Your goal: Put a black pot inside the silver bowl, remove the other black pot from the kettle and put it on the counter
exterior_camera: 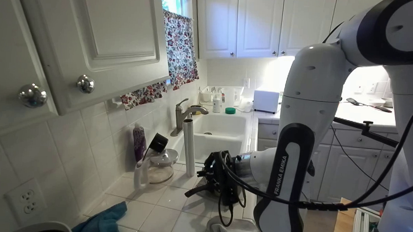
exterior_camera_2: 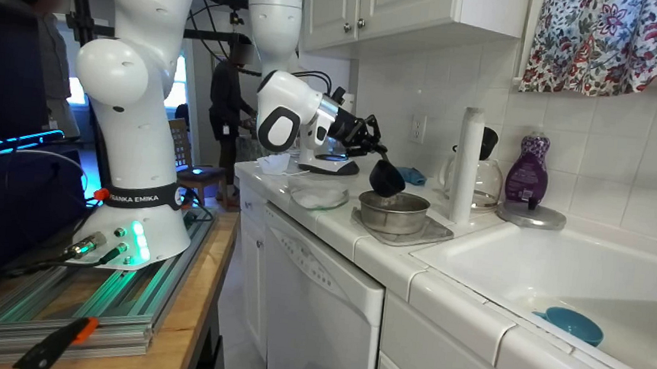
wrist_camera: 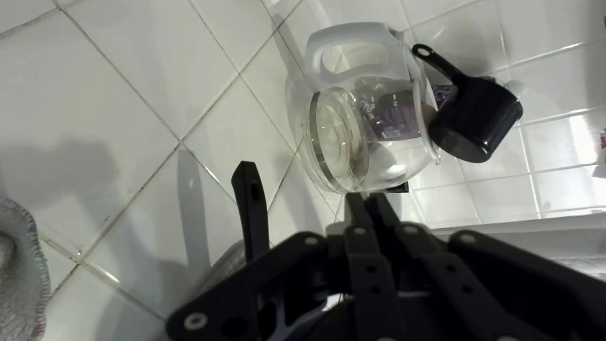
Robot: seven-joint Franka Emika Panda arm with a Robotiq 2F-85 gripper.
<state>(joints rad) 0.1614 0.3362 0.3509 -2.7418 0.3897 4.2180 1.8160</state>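
Note:
My gripper point(exterior_camera_2: 380, 148) has its fingers nearly together and is shut on the handle of the black pot point(exterior_camera_2: 387, 179). The pot hangs tilted over the silver bowl point(exterior_camera_2: 394, 219), its lower edge overlapping the far rim in that exterior view; I cannot tell if they touch. The wrist view shows the fingertips point(wrist_camera: 371, 195) but not the held pot. The bowl's dark handle shows in the wrist view point(wrist_camera: 252, 208). The other black pot point(wrist_camera: 478, 118) rests tilted at the mouth of the glass kettle point(wrist_camera: 378, 142), which stands on the white tiled counter point(wrist_camera: 128, 113).
A tall white roll point(exterior_camera_2: 467, 167) stands between the bowl and the kettle. A metal lid point(exterior_camera_2: 531, 215) lies by the sink point(exterior_camera: 223, 128). A purple bottle point(exterior_camera_2: 529, 166) stands at the wall. A glass dish point(exterior_camera_2: 318, 197), a blue cloth point(exterior_camera: 103, 220) and a grey cloth point(exterior_camera: 233, 230) lie nearby.

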